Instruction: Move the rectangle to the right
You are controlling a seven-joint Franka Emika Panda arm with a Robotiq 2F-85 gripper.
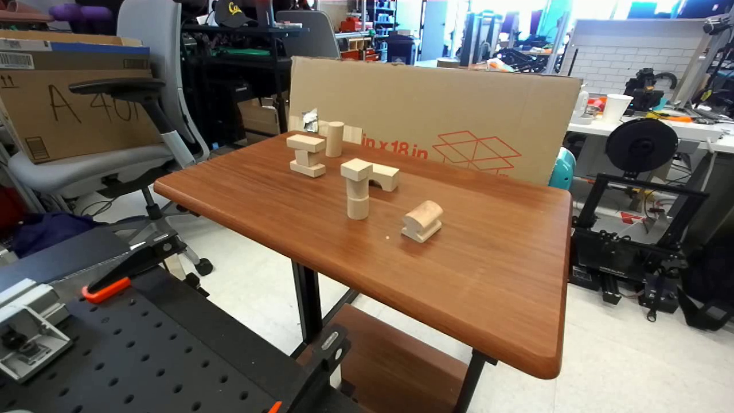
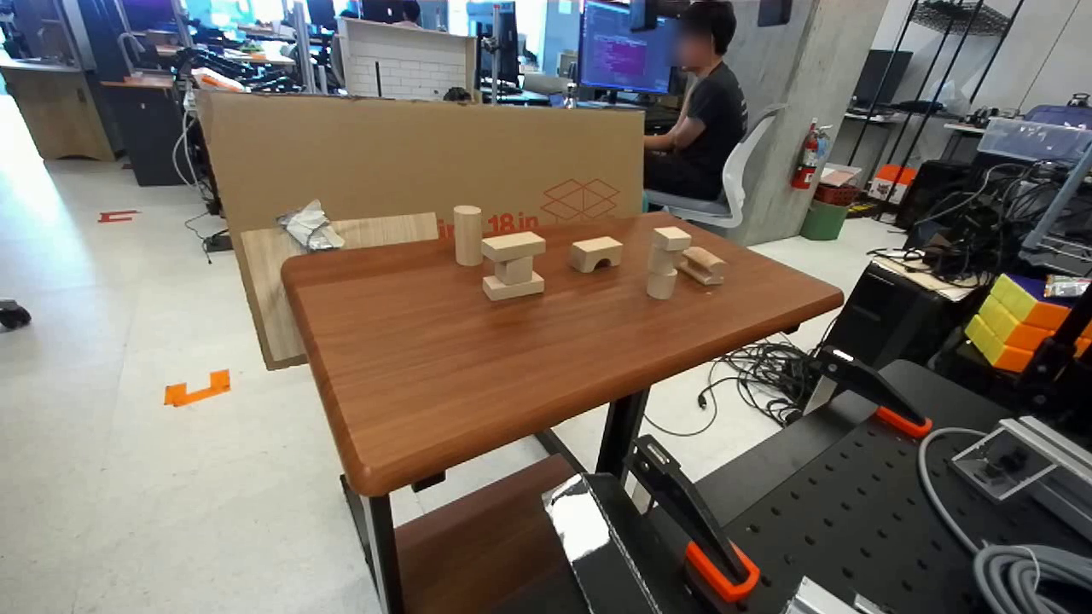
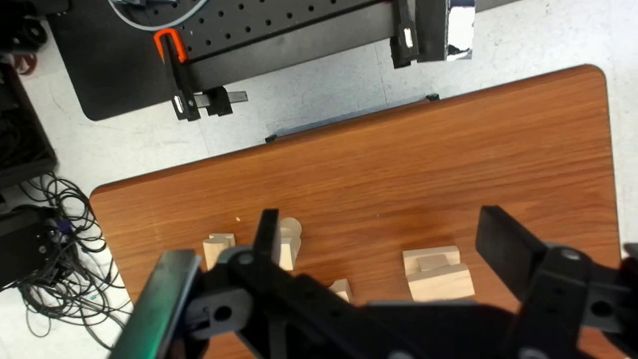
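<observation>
a: claw spread wide, holding nothing, well above the table! where's our rectangle?

b: likely the top slab, riding on a small block over a flat base.

a: the danger?

b: gripping too low could drag the small block along; a sideways bump on the way down could topple all three, maybe into the tall cylinder nearby.

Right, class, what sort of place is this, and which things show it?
Probably a robotics lab or workshop: a black perforated board, what looks like a 3D printer, and tangled cables all point that way.
</observation>
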